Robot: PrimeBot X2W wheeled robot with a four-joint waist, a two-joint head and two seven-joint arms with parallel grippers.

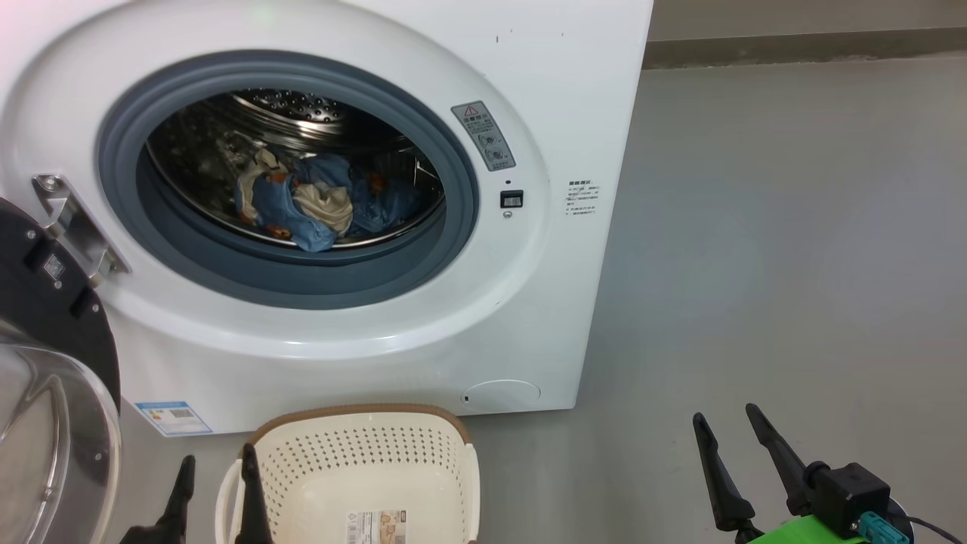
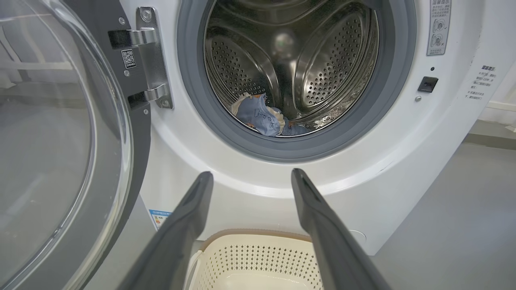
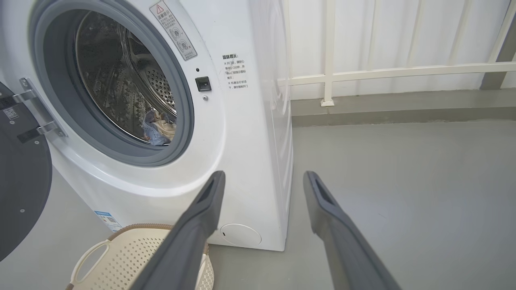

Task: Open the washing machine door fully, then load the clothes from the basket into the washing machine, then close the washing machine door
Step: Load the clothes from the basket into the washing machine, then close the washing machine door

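Grey floor (image 1: 755, 264), free room at 3 o'clock. Head view: blue bear-print clothes (image 1: 317, 204) sit in the white front-loading washing machine (image 1: 544, 91); cream perforated plastic basket (image 1: 363, 414) at 6 looks empty. Glossy black round glass-porthole door (image 1: 45, 302) hangs open at 8, just beside the left jaws; right jaws at 5. Both pairs gape, empty. Left wrist view: door at 9, metal hinge (image 2: 155, 56) at 11, so it shuts toward 3. Right wrist view: door far off at 9. Left arm's job, I reckon.
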